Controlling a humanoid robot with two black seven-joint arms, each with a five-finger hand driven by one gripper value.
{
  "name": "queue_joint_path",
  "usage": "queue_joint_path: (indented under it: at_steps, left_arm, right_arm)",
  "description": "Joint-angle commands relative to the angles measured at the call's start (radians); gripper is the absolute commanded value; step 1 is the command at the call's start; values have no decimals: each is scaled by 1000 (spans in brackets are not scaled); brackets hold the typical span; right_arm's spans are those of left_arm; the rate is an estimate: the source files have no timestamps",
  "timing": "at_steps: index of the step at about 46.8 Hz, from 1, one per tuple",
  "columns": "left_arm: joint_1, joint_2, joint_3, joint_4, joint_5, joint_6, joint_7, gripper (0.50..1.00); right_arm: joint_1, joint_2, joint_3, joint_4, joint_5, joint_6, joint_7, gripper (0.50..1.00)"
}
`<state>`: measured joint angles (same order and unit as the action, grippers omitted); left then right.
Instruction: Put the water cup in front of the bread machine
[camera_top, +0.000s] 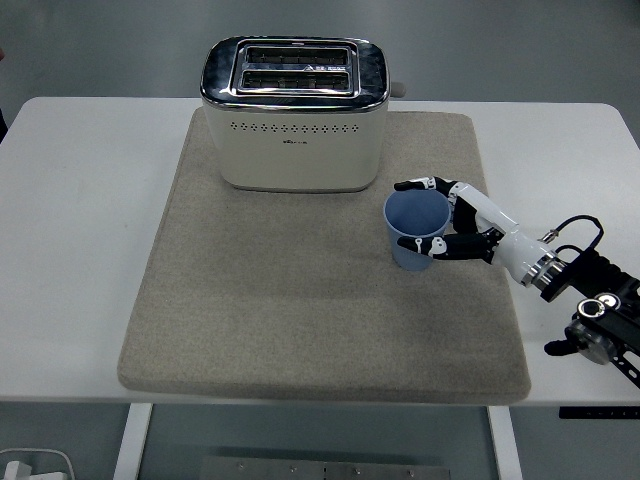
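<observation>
A blue water cup (415, 229) stands upright on the beige mat (300, 300), to the right of and just in front of the cream-and-chrome bread machine (295, 115). My right hand (440, 215) comes in from the right and is wrapped around the cup's right side, thumb at the near side and fingers at the far side. The cup rests on the mat. My left arm is out of view.
The mat covers the middle of the white table (80, 200). The bread machine stands at the mat's far edge, with its lever (398, 89) on the right side. A white object (35, 465) lies on the floor at the bottom left.
</observation>
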<state>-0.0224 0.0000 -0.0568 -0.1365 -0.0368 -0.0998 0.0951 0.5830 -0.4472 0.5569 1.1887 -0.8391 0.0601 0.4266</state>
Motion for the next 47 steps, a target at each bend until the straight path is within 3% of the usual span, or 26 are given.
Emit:
queue_joint_path:
  at_steps: [1,23,47]
  left_arm:
    - [1,0,0,0,0,0,0,1000]
    - [1,0,0,0,0,0,0,1000]
    - [-1,0,0,0,0,0,0,1000]
  right_arm:
    - [6,1,1,0,3,-3,-2,586]
    - [55,35,3,17,18,-22,-3,609]
    - [83,166,0,-6,12,-46,-9,625]
